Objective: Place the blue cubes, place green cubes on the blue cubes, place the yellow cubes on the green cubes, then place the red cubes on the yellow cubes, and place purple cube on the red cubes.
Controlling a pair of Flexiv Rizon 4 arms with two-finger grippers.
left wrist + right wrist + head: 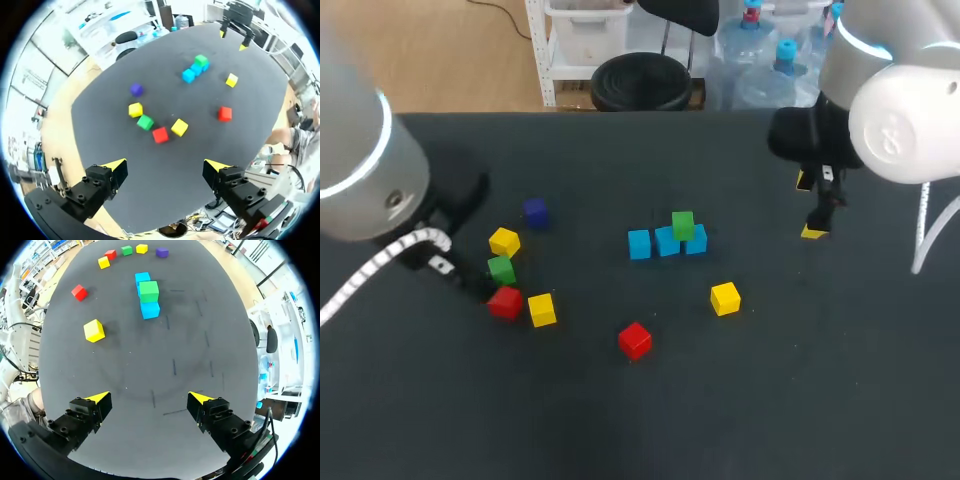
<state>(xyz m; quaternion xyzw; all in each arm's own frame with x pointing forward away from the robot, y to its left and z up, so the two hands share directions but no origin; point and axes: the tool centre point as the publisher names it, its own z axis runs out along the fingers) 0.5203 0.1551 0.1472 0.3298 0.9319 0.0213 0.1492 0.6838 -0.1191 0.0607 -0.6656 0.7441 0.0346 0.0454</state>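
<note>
Left of the blue cubes (666, 243), the loose green cube (501, 268) lies ahead of the left gripper (165, 167), well apart from the right gripper (149, 399). Both grippers gape empty, and the left arm looks nearer.

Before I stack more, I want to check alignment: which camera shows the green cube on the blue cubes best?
The right wrist view: the green cube is largest there, sitting atop the blue cubes. The head view shows it smaller; the left wrist view, tiny and far across the table.
</note>
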